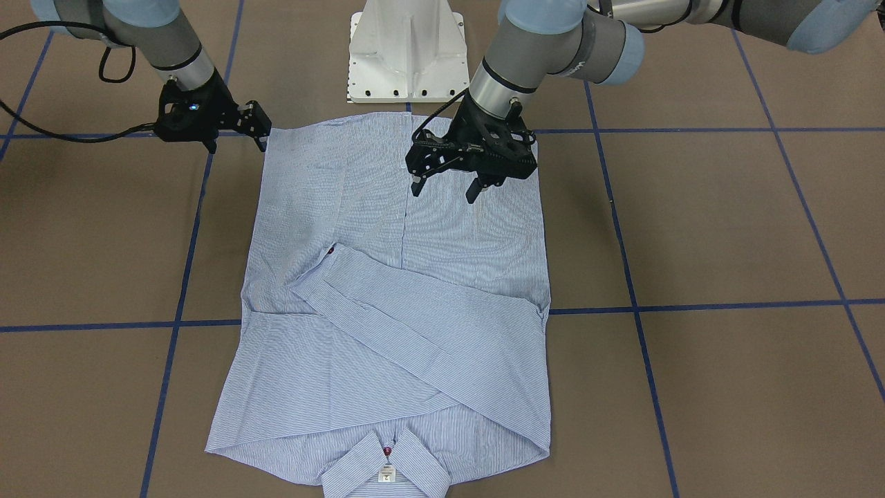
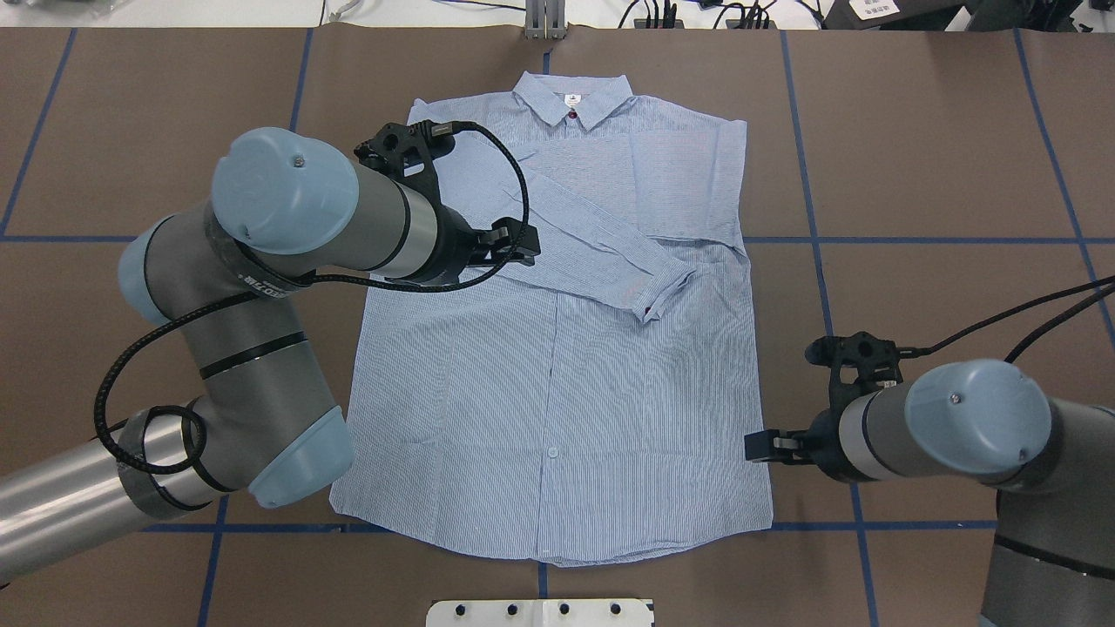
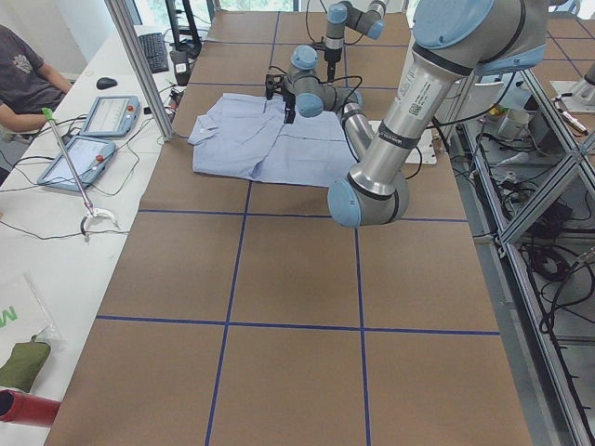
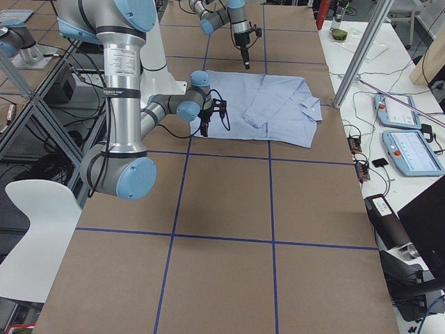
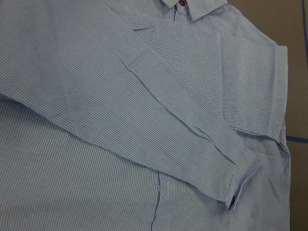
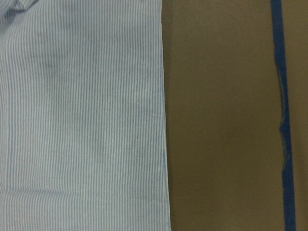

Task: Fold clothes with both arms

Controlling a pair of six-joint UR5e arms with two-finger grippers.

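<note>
A brown table covering (image 1: 726,228) crossed by blue tape lines (image 1: 698,305) spreads out around the left gripper (image 1: 444,194) and the right gripper (image 1: 236,146). Behind them stands a white pedestal base (image 1: 406,55). Well beyond both, a white bench (image 3: 56,269) holds tablets (image 3: 109,115) and a keyboard (image 3: 153,51). A person (image 3: 26,74) sits at it, and an aluminium post (image 3: 139,70) rises at its edge.

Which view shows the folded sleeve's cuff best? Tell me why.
The left wrist view: the cuff sits close, its button plain. Overhead and front views show it small, lying across the shirt. Side views make it tiny; the right wrist view misses it.
</note>
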